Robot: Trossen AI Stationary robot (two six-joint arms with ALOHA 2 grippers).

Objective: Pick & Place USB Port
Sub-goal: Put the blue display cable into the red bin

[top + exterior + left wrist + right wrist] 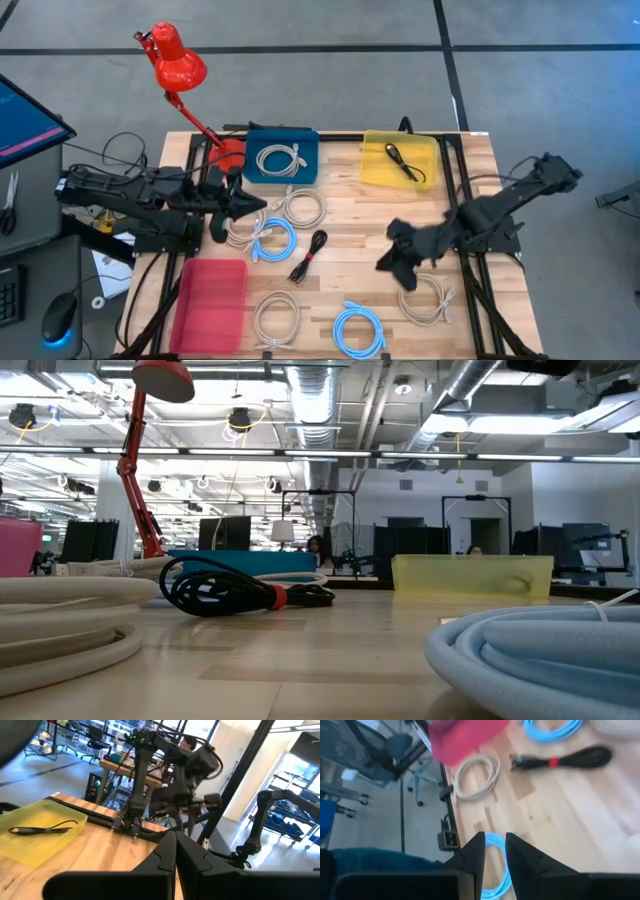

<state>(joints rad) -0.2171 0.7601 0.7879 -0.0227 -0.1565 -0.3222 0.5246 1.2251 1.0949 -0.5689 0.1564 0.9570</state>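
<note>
High view: both arms are over the table (470,170), neither holding anything. Left tool (252,204) sits left of centre, above the white coils (300,207); its fingers look pressed together in its wrist view. Right tool (385,263) hangs right of centre, fingers a narrow slit apart, nothing between them.

Task's thing, as I judge it: the light-blue coil, lying at the front of the table. One black cable (404,162) already lies in the yellow bin (374,168) at the far right; a white one in the blue bin (252,160).

Risks:
- Right tool's gap is too small for the bundle; descending like this would shove the cable, not grip it.
- White coil (272,240) lies just beside the cable on its left; an off-line approach could snag it.
- Both arms share the same table; simultaneous reaches could collide.
- Gripping a single loop could let the bundle unravel and drag.
</note>
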